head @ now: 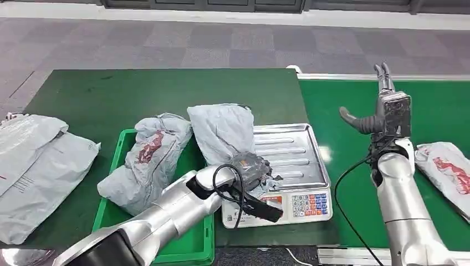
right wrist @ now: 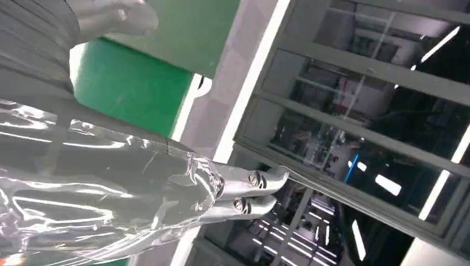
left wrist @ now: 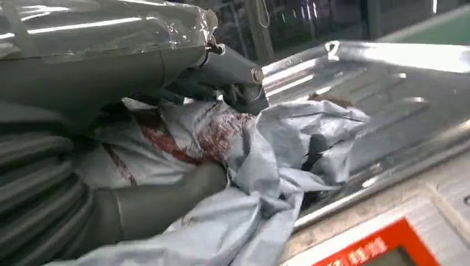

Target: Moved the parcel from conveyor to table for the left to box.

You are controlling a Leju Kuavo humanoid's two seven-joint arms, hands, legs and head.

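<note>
A crumpled grey parcel (head: 221, 133) with red print lies half on the steel tray of a weighing scale (head: 294, 149) and half over the green crate's edge. My left hand (head: 252, 169) grips its near end. Up close, the thumb (left wrist: 166, 199) presses under the parcel (left wrist: 277, 149) while the fingers (left wrist: 233, 72) close over it, next to the tray (left wrist: 388, 83). My right hand (head: 382, 111) is raised above the green conveyor belt (head: 343, 138), fingers straight and thumb out, holding nothing. Those fingers (right wrist: 260, 191) point at dark windows.
A green crate (head: 188, 252) holds another grey parcel (head: 147, 163). Two flat grey bags (head: 39, 160) lie on the green table at the left. One more parcel (head: 449, 169) rests on the belt at the right. The scale's keypad (head: 310, 204) faces me.
</note>
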